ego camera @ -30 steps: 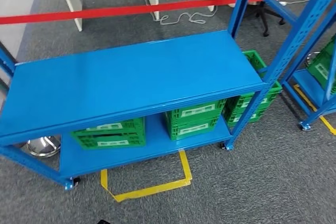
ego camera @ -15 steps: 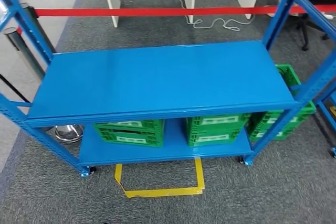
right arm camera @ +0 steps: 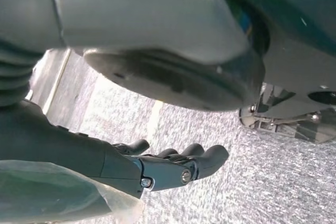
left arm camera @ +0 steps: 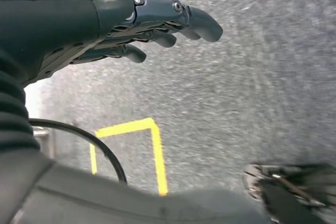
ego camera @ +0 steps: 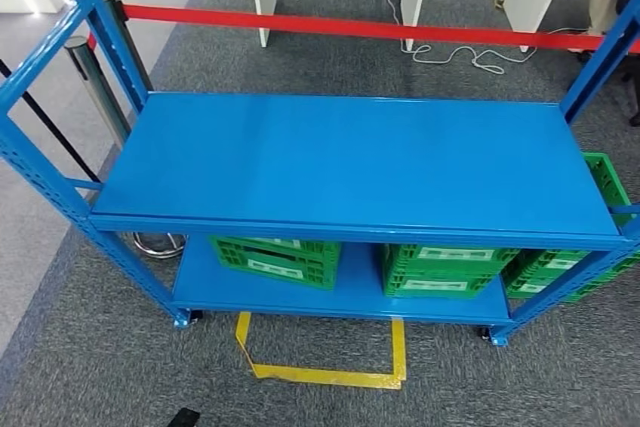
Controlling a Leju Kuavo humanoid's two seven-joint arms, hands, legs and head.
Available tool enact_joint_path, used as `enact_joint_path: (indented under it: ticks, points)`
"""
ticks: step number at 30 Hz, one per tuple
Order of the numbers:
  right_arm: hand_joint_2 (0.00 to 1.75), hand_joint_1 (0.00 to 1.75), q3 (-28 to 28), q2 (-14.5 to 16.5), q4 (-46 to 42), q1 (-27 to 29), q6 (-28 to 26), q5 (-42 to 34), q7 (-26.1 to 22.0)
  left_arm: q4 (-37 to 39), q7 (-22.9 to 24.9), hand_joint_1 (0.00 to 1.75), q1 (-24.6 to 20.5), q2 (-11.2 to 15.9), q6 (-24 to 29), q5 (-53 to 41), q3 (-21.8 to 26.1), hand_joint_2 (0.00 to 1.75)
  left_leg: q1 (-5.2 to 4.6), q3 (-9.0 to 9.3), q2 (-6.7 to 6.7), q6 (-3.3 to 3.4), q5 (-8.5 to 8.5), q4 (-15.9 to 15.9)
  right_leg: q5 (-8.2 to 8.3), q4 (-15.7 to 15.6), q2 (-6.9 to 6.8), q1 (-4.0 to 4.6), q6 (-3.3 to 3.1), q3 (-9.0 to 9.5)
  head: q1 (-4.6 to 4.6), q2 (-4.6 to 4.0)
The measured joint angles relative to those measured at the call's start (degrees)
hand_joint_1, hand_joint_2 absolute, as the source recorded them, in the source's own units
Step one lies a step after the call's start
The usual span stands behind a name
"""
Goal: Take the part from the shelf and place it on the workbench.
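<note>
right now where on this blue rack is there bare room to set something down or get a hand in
The top shelf is bare from post to post. On the lower shelf, the gap between the left crate and the middle crate is free; the right end is crowded with crates.

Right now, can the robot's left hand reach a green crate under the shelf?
Probably not yet. The left hand hangs open over the carpet, and the green crate sits low beneath the blue shelf board.
</note>
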Motion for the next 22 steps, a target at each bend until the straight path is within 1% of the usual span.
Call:
enact_joint_path:
  ticks: [2, 3, 6, 7, 10, 13, 14, 19, 22]
  points:
    - [1.75, 0.0, 1.56, -0.23, -0.02, 0.32, -0.22, -3.04, -0.61, -0.56, -0.21, 0.0, 0.1, 0.39, -0.51, 1.78, -0.46, 1.75, -0.1, -0.16, -0.02, 0.08, -0.05, 0.24, -0.19, -0.74, 0.11, 0.06, -0.12, 0.52, -0.15, 0.0]
    - [1.75, 0.0, 2.44, -0.41, -0.04, 0.44, -0.38, -4.58, -0.92, -0.78, -0.41, 0.0, 0.25, 0.55, -0.79, 2.69, -0.74, 1.31, -0.11, -0.11, 0.0, 0.21, -0.01, 0.19, -0.15, -0.77, 0.14, 0.08, -0.12, 0.47, -0.22, -0.01]
    - [0.44, 0.0, 5.37, -1.09, -0.26, 0.85, -0.86, -9.03, -1.65, -1.27, -1.03, 0.0, 1.01, 0.92, -1.63, 5.34, -1.73, 0.0, -0.08, 0.24, 0.0, 0.19, 0.05, -0.27, -0.37, -0.76, 0.09, 0.17, -0.46, 0.64, -0.21, -0.01]
    - [0.0, 0.0, 6.45, -1.37, -0.41, 1.11, -1.05, -10.57, -1.91, -1.44, -1.17, 0.0, 1.31, 1.11, -1.91, 6.26, -2.1, 0.0, -0.08, 0.34, -0.01, 0.17, 0.06, -0.4, -0.45, -0.76, 0.05, 0.18, -0.59, 0.7, -0.22, -0.01]
    - [0.0, 0.0, 9.64, -2.37, -1.04, 2.26, -1.73, -15.13, -2.67, -1.91, -1.7, 0.0, 2.11, 1.67, -2.74, 8.92, -3.21, 0.0, -0.07, 0.49, -0.04, 0.1, 0.05, -0.6, -0.63, -0.74, -0.01, 0.25, -0.87, 0.84, -0.21, -0.01]
    - [0.0, 0.0, 12.19, -3.25, -1.68, 3.26, -2.1, -18.84, -3.37, -2.25, -2.17, 0.0, 2.73, 2.05, -3.44, 11.04, -4.18, 0.0, 0.03, 0.51, -0.04, -0.34, -0.01, -0.67, -0.67, -0.72, 0.01, 0.35, -0.94, 0.87, -0.21, -0.01]
    - [0.0, 0.0, 12.53, -3.35, -1.77, 3.38, -2.14, -19.34, -3.47, -2.3, -2.21, 0.0, 2.82, 2.08, -3.54, 11.33, -4.31, 0.0, 0.05, 0.51, -0.04, -0.46, -0.03, -0.68, -0.67, -0.71, 0.01, 0.36, -0.94, 0.87, -0.21, -0.01]
    - [0.0, 0.0, 13.48, -3.64, -2.01, 3.56, -2.31, -20.61, -3.71, -2.4, -2.32, 0.0, 3.01, 2.2, -3.79, 12.08, -4.66, 0.0, 0.08, 0.51, -0.04, -0.63, -0.03, -0.69, -0.69, -0.71, 0.01, 0.38, -0.97, 0.87, -0.21, -0.01]
    - [0.0, 0.0, 18.17, -4.82, -3.17, 4.34, -2.99, -26.92, -4.91, -2.96, -3.09, 0.0, 4.15, 2.82, -4.96, 15.78, -6.5, 0.0, 0.11, 0.51, -0.04, -0.88, -0.06, -0.68, -0.71, -0.71, -0.01, 0.38, -1.0, 0.91, -0.18, -0.01]
